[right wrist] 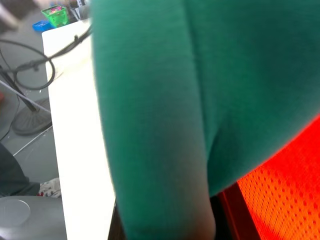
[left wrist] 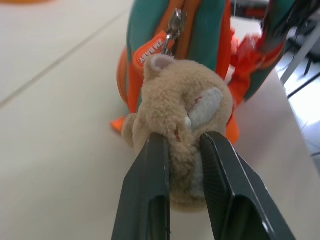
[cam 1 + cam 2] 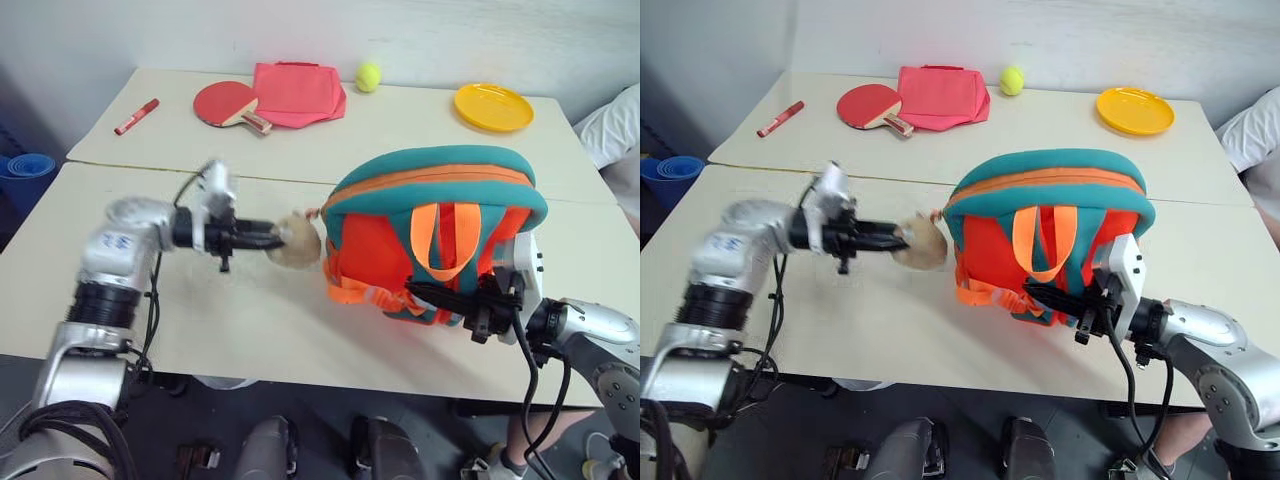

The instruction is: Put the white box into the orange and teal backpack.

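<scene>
My left gripper [image 2: 182, 145] is clamped on the tan plush toy [image 2: 182, 112] hanging at the side of the orange and teal backpack [image 3: 432, 215], which stands on the table [image 3: 250, 310]. My right gripper [image 3: 440, 295] (2 fingers pinched together) grips the backpack's teal padded edge.

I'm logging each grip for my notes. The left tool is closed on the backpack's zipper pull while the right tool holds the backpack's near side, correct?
Not quite. The left tool is closed on the tan plush toy hanging from the backpack, not the zipper pull, which hangs free above it, as the left wrist view shows. The right tool does hold the backpack's near side.
</scene>
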`<state>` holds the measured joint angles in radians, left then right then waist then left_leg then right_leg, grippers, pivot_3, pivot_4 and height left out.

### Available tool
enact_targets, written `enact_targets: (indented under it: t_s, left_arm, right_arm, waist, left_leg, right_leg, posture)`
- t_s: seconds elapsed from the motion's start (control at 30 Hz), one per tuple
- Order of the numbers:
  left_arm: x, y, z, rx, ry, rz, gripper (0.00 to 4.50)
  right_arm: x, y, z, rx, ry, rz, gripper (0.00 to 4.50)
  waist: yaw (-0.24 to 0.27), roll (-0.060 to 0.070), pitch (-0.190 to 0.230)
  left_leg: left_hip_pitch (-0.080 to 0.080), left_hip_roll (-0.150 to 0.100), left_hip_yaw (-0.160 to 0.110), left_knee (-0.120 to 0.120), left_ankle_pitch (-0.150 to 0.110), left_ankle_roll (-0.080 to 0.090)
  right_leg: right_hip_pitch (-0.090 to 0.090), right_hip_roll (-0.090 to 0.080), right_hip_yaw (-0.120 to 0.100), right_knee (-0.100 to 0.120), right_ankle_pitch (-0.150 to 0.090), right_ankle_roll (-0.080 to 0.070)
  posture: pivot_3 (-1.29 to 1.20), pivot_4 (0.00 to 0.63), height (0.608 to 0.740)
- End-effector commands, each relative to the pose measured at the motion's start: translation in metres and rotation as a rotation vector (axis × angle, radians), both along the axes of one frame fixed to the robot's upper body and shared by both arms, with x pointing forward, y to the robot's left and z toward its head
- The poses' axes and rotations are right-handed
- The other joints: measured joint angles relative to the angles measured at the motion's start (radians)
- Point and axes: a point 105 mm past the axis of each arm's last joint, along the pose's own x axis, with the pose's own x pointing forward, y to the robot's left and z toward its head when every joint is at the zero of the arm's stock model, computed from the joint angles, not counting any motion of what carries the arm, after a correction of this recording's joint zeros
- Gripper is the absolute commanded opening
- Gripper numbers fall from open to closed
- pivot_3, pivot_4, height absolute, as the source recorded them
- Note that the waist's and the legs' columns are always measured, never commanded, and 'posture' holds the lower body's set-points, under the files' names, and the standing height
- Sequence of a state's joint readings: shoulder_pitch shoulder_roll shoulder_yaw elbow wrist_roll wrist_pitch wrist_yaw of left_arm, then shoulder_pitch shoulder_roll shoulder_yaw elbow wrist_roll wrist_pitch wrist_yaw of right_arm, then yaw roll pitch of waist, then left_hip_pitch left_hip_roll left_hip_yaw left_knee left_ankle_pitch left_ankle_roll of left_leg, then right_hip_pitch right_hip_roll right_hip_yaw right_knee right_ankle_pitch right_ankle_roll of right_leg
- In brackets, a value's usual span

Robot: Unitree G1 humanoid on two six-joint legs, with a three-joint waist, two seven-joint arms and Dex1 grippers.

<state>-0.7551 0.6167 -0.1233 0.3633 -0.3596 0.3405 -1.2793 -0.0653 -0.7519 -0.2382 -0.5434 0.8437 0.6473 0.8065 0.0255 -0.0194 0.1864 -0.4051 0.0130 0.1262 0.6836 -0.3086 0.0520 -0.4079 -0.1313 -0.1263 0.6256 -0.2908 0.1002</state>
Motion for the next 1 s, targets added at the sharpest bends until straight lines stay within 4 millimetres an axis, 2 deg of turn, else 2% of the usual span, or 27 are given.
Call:
enact_targets:
  t_s: [0.03, 0.1, 0.17, 0.27, 0.37, 0.43, 0.5, 0.53, 0.63, 0.77, 0.87, 1.0]
  left_arm:
    - [-0.002, -0.014, -0.025, 0.03, -0.032, -0.01, 0.74]
    - [0.004, -0.022, -0.035, 0.007, -0.052, 0.045, 0.74]
    - [0.001, -0.024, -0.039, -0.002, -0.074, 0.039, 0.74]
    - [-0.002, -0.019, -0.038, -0.003, -0.099, 0.042, 0.72]
    - [-0.012, 0.0, -0.027, 0.009, -0.117, 0.052, 1.52]
    - [-0.021, 0.017, -0.02, 0.05, -0.18, 0.057, 2.16]
    - [-0.029, 0.029, -0.01, 0.018, -0.206, 0.084, 2.68]
    - [-0.036, 0.035, -0.009, 0.013, -0.219, 0.085, 3.08]
    - [-0.06, 0.059, -0.015, 0.055, -0.223, 0.085, 3.98]
    - [-0.076, 0.09, -0.026, 0.077, -0.191, 0.192, 3.98]
    - [-0.089, 0.101, -0.038, 0.128, -0.175, 0.217, 3.98]
    - [-0.093, 0.106, -0.045, 0.138, -0.173, 0.241, 3.98]
  right_arm:
    - [-0.001, 0.0, 0.005, 0.038, -0.039, -0.013, 0.0]
    - [0.0, 0.0, 0.001, 0.059, -0.037, -0.025, 0.0]
    - [-0.001, 0.001, -0.001, 0.093, -0.006, -0.026, 0.0]
    - [-0.001, 0.002, -0.004, 0.093, -0.016, -0.033, 0.9]
    - [0.003, -0.008, -0.015, 0.001, -0.121, -0.09, 1.87]
    - [0.003, -0.022, -0.021, -0.068, -0.212, -0.15, 2.51]
    - [0.0, -0.034, -0.026, -0.085, -0.231, -0.179, 3.14]
    - [-0.004, -0.041, -0.028, -0.102, -0.223, -0.179, 3.55]
    - [-0.02, -0.064, -0.031, -0.178, -0.224, -0.17, 4.49]
    - [-0.049, -0.101, -0.049, -0.32, -0.125, -0.17, 4.49]
    - [-0.048, -0.136, -0.049, -0.399, -0.157, -0.264, 4.49]
    - [-0.04, -0.154, -0.047, -0.467, -0.191, -0.29, 4.49]
  waist:
    - [-0.001, 0.0, 0.0]
    - [-0.001, 0.0, 0.0]
    - [0.001, 0.0, 0.0]
    - [-0.001, 0.0, 0.0]
    - [-0.003, 0.0, 0.0]
    - [-0.007, 0.0, 0.0]
    - [-0.014, 0.0, 0.0]
    - [-0.014, 0.0, 0.0]
    - [-0.015, 0.001, 0.0]
    - [-0.006, 0.002, 0.0]
    - [-0.005, 0.002, 0.0]
    - [-0.005, 0.004, 0.002]
  left_leg:
    - [0.0, 0.0, 0.0, 0.0, 0.0, 0.0]
    - [0.0, 0.0, 0.0, 0.0, 0.0, 0.0]
    - [0.0, 0.0, -0.001, 0.0, 0.001, 0.0]
    - [0.0, 0.0, -0.001, 0.0, 0.001, 0.001]
    - [0.0, 0.0, -0.002, 0.0, 0.001, 0.0]
    - [0.0, 0.001, -0.002, -0.001, 0.0, 0.0]
    - [0.0, 0.001, 0.0, -0.002, 0.0, -0.001]
    - [0.0, 0.001, 0.0, -0.002, 0.0, -0.001]
    - [0.001, 0.001, 0.0, -0.001, 0.0, -0.001]
    - [0.002, 0.002, -0.002, -0.002, -0.001, -0.001]
    - [0.004, 0.003, -0.003, -0.002, -0.004, -0.002]
    - [0.015, 0.003, -0.002, -0.004, -0.01, -0.007]
  right_leg:
    - [0.0, 0.0, 0.0, 0.0, 0.0, 0.0]
    - [0.0, 0.0, 0.0, 0.0, 0.0, 0.0]
    - [0.0, -0.001, 0.0, 0.0, 0.0, 0.0]
    - [0.001, -0.002, 0.001, 0.0, 0.0, 0.0]
    - [0.001, -0.002, 0.004, 0.0, 0.0, 0.0]
    - [0.0, -0.001, 0.005, 0.0, 0.0, 0.0]
    - [-0.001, -0.001, 0.006, 0.0, 0.0, 0.0]
    - [-0.001, -0.001, 0.006, 0.0, 0.0, 0.0]
    - [0.0, -0.002, 0.007, -0.001, 0.0, 0.0]
    - [0.001, -0.005, 0.008, -0.004, 0.0, 0.0]
    - [0.004, -0.005, 0.007, -0.008, 0.0, 0.0]
    - [0.013, -0.008, 0.009, -0.008, -0.001, -0.002]
  posture:
    - [0.0, 0.15, 0.74]
    - [0.0, 0.15, 0.74]
    - [0.0, 0.15, 0.74]
    - [0.0, 0.15, 0.74]
    - [0.0, 0.15, 0.74]
    - [0.0, 0.15, 0.74]
    - [0.0, 0.15, 0.74]
    - [0.0, 0.15, 0.74]
    - [0.0, 0.15, 0.74]
    - [0.0, 0.15, 0.74]
    - [0.0, 0.15, 0.74]
    - [0.0, 0.15, 0.74]
